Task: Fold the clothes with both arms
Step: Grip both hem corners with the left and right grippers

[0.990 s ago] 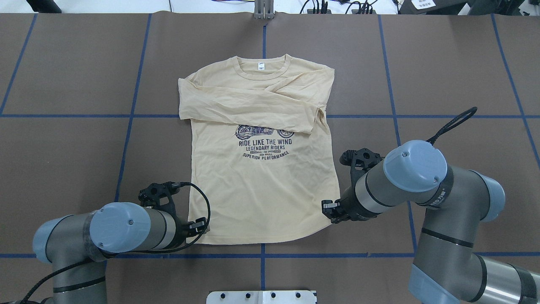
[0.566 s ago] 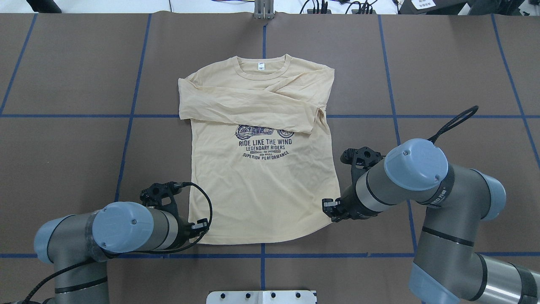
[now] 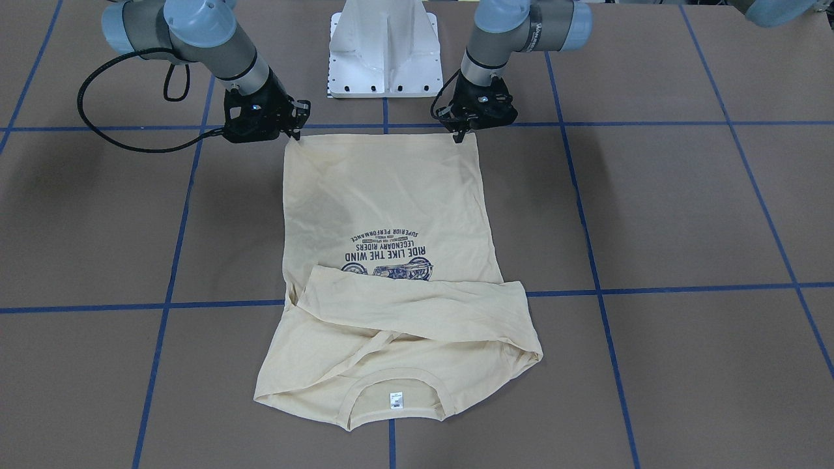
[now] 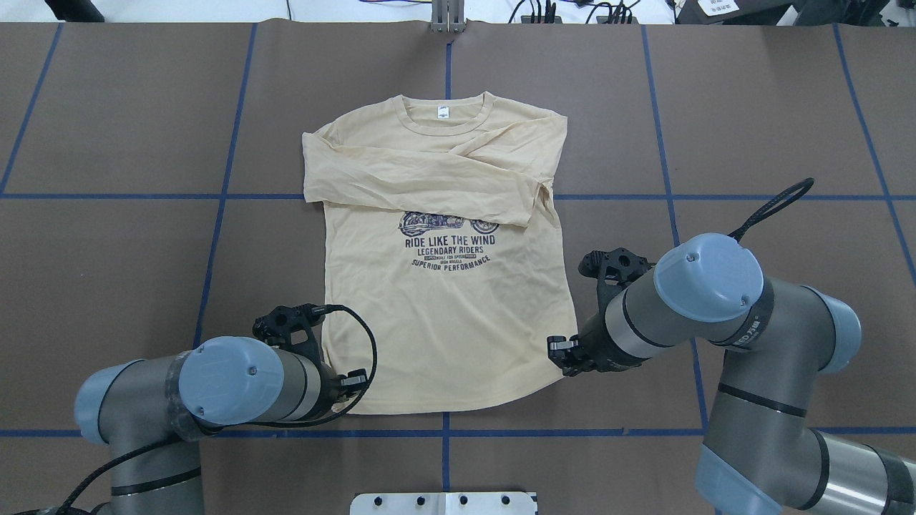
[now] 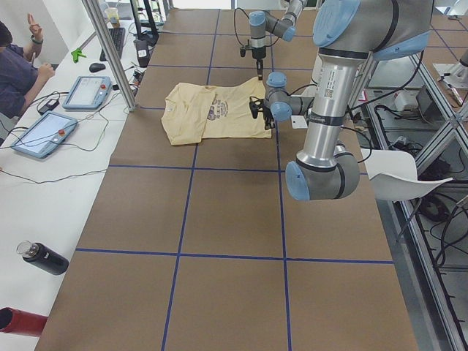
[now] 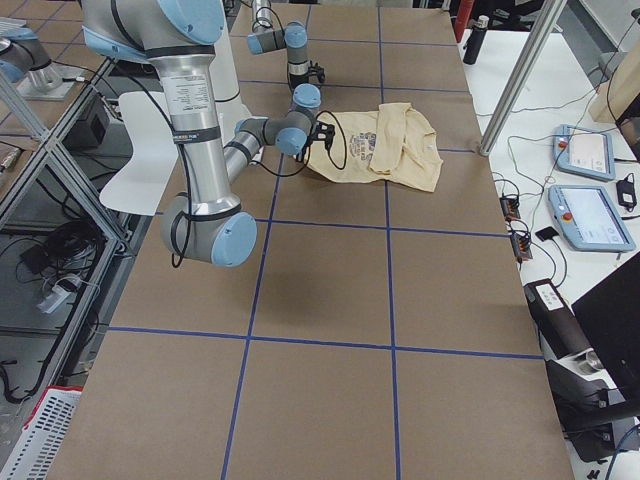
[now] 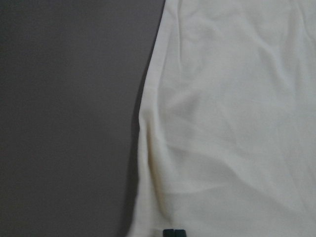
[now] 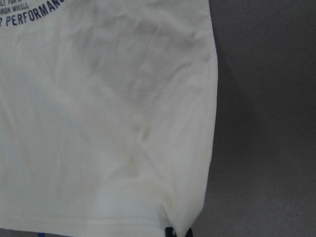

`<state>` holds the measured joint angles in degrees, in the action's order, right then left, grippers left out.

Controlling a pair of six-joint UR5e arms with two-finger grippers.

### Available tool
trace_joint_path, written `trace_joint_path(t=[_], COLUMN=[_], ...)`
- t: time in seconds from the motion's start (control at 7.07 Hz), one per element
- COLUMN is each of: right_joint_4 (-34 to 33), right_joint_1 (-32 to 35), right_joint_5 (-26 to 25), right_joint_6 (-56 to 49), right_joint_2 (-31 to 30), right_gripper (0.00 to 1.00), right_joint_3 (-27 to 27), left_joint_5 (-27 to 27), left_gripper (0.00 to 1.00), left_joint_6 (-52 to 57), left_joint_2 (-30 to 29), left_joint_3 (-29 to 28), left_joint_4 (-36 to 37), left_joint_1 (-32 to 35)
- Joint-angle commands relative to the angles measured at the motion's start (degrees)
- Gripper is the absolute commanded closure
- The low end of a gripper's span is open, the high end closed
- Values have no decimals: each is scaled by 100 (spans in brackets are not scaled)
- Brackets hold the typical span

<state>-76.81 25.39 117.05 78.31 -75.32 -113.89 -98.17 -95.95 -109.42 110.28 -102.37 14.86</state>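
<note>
Cream T-shirt (image 4: 444, 322), collar (image 4: 445, 118) toward operators' side

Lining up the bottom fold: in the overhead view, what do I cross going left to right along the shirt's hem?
Along the hem: left arm → left pincer → cream long-sleeved T-shirt → right pincer → right arm.

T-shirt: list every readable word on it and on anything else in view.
"RIDE LIKE THE WIND": T-shirt chest print.
"LEGENDARY RIDERS": line below.
"SUPERIOR PERFORMANCE": curved bottom line.
Two tiny lines between those: unreadable.
Text on the neck tag: too small to read.
Lettering on the right arm: blurred.
</note>
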Motion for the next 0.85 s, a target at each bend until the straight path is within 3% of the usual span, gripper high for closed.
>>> trace_joint_path(t=[0.0,0.14,0.28,0.57,0.71], right_joint_4=[0,0,0,0,0], right_joint_1=[1,9,1,-8,-8], right_joint_5=[2,2,-7,-7,-7], right_joint_6=[0,0,0,0,0], right_joint_2=[9,9,9,17,17], right_gripper=[100,100,100,100,100], right_joint_3=[8,8,16,34,43], left_joint_5=[0,0,9,26,35], left_gripper=[100,87,50,26,25], left_joint_6=[6,76,102,103,103], left_joint_2=[8,35,44,96,105], left_joint_3=[11,11,11,29,63], left_joint_4=[15,15,24,294,314], left_joint_1=[26,61,78,70,70])
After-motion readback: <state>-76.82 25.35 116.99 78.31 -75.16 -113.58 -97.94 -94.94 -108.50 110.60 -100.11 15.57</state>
